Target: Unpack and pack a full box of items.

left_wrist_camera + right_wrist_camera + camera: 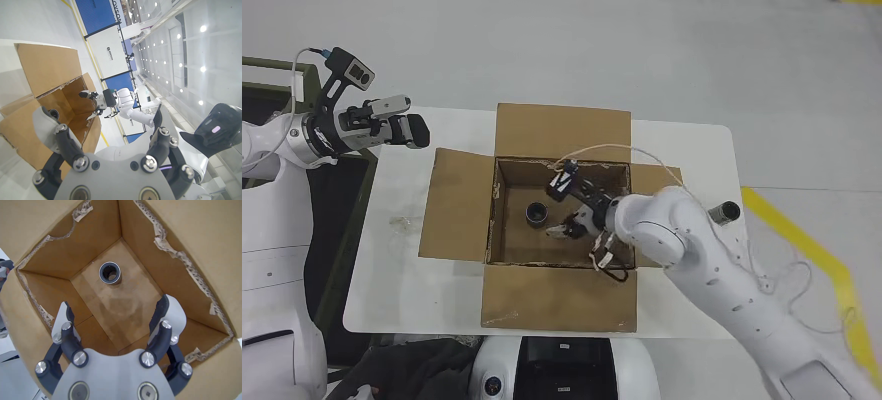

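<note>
**Right arm lowers into the box for a lone cylinder**

On the white table (402, 260), the open brown cardboard box (560, 295) has its flaps folded out. The right gripper (114, 303) hangs inside it, jaws spread wide and empty. The left gripper (412, 120), also wide and empty, is held above the table's far left corner. The short black cylinder with a silver rim (110, 273) stands upright on the box floor, left of centre and apart from the walls. A clean pick likely means straddling it squarely, descending straight, closing low on its sides and lifting clear of the torn wall edges.
</note>
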Robot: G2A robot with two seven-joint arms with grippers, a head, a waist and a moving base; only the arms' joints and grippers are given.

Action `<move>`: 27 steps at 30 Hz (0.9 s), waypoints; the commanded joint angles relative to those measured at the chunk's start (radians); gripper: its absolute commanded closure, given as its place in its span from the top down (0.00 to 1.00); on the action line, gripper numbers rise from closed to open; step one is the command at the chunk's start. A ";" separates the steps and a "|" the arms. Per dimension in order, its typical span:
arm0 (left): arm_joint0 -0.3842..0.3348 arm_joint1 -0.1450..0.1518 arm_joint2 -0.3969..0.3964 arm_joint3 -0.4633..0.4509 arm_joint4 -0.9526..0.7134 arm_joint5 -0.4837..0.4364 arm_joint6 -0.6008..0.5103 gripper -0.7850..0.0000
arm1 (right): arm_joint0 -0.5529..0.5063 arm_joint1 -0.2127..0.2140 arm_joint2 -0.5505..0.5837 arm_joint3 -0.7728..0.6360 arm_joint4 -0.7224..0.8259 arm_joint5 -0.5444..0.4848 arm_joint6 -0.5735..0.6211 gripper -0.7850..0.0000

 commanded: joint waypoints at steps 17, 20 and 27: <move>0.000 0.000 0.000 0.000 0.000 0.000 0.000 1.00 | 0.145 -0.090 -0.157 0.267 0.046 -0.001 -0.067 0.99; 0.000 0.000 0.000 0.000 0.000 0.000 0.000 1.00 | 0.165 -0.108 -0.183 0.308 0.051 0.001 -0.078 0.98; 0.000 0.000 0.000 0.000 0.000 0.000 0.000 1.00 | 0.204 -0.156 -0.249 0.404 0.058 -0.005 -0.114 1.00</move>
